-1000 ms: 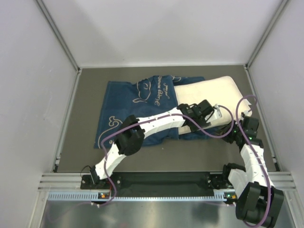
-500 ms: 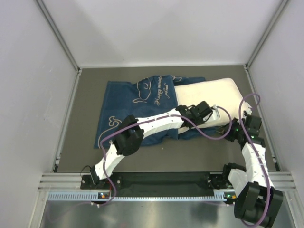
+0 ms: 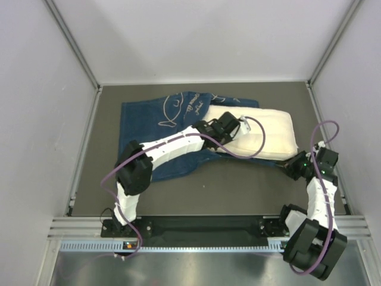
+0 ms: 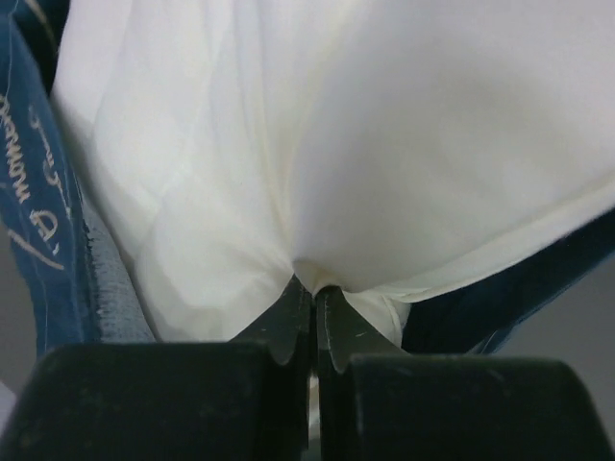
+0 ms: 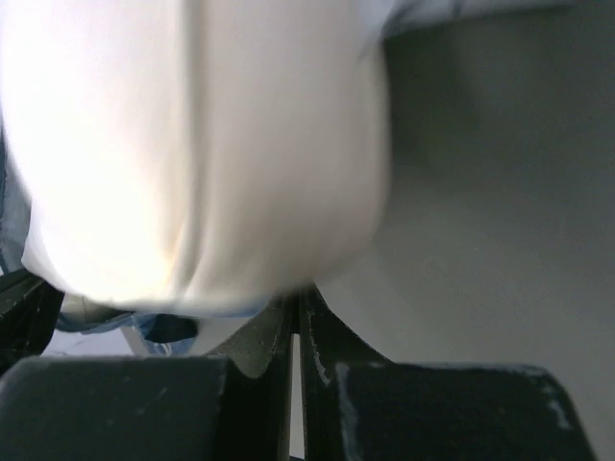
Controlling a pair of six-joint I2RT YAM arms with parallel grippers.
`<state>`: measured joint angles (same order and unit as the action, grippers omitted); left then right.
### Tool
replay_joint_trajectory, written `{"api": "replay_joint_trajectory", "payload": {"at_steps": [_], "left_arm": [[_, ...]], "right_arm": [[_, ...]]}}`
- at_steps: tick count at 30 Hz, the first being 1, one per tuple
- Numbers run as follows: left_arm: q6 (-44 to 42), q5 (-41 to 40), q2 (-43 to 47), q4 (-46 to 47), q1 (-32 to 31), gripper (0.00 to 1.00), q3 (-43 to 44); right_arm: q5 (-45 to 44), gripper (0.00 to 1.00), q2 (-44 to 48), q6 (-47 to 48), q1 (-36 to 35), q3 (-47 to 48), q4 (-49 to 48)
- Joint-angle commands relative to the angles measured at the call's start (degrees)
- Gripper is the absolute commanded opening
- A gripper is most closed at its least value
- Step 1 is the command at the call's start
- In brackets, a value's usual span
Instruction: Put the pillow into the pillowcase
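The cream-white pillow [image 3: 265,128] lies right of centre, its left end inside the open mouth of the dark blue pillowcase [image 3: 155,119]. My left gripper [image 3: 238,131] is over the pillow's left part. In the left wrist view it [image 4: 312,288] is shut, pinching a fold of the pillow [image 4: 384,144], with the pillowcase [image 4: 38,202] on both sides. My right gripper [image 3: 287,165] sits at the pillow's near right corner. In the right wrist view it [image 5: 293,303] is shut under the blurred pillow [image 5: 192,144], and a strip of the pillowcase [image 5: 163,327] runs to its tips.
The grey table top [image 3: 238,190] is walled by white panels on the left, back and right. A metal rail [image 3: 202,226] crosses the near edge between the arm bases. Purple cables loop from both arms over the pillow and the table's right side.
My left gripper shut on the pillow and drew it to the left, further into the pillowcase, which also slid left. My right gripper stayed shut and shifted slightly right.
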<state>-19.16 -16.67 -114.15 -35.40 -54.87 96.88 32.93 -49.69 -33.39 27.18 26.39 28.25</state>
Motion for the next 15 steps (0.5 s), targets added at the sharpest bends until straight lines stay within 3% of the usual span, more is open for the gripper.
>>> {"api": "replay_joint_trajectory", "payload": {"at_steps": [1, 5, 10, 13, 15], "left_arm": [[-2.20, -9.01, 5.25, -3.36, 4.68, 0.00, -4.76], [-2.55, -8.46, 7.10, 0.85, 5.83, 0.00, -9.86], [0.60, -14.00, 4.99, -7.57, 6.96, 0.00, -8.73], [2.89, -13.40, 7.79, -7.94, 7.32, 0.00, -11.96], [5.17, -8.84, 9.99, -8.19, 7.06, 0.00, -11.80]], "right_arm": [[-1.55, 0.00, -1.28, 1.31, 4.45, 3.40, -2.59], [-0.85, 0.00, -1.72, 0.87, 8.50, 3.14, -3.03], [-1.64, 0.00, -1.37, 0.87, 10.52, 2.61, -2.94], [-1.90, 0.00, -1.02, 0.87, 10.70, 2.52, -2.94], [-1.03, 0.00, -0.41, 1.22, 10.70, 2.09, -3.46]]}}
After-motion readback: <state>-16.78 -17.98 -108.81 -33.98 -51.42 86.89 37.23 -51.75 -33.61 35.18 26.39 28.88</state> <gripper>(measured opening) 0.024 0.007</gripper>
